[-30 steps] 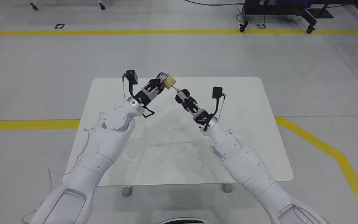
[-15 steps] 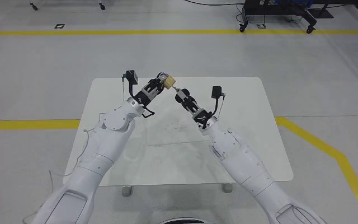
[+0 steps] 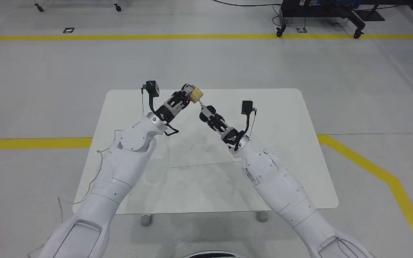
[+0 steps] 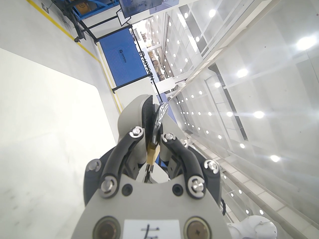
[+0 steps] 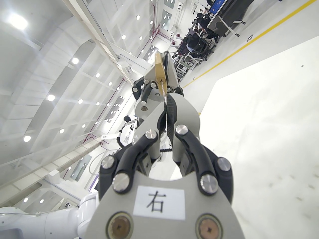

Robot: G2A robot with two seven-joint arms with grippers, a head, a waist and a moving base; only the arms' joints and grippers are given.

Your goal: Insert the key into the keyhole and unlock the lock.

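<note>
The left gripper (image 3: pixel 187 94) clamps the lock (image 5: pixel 159 67), keyhole (image 5: pixel 161 79) turned toward the right gripper (image 5: pixel 169 103) — giving a straight entry line. The right gripper pinches the key (image 5: pixel 163 90), blade projecting ahead of its fingertips, tip at the keyhole — seating depth unclear.

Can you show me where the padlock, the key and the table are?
padlock (image 5: pixel 158 67): right wrist view, on its brass body.
key (image 5: pixel 163 90): right wrist view, on the blade sticking out of the keyhole.
table (image 3: pixel 284 129): top view, on its bare white top.
</note>
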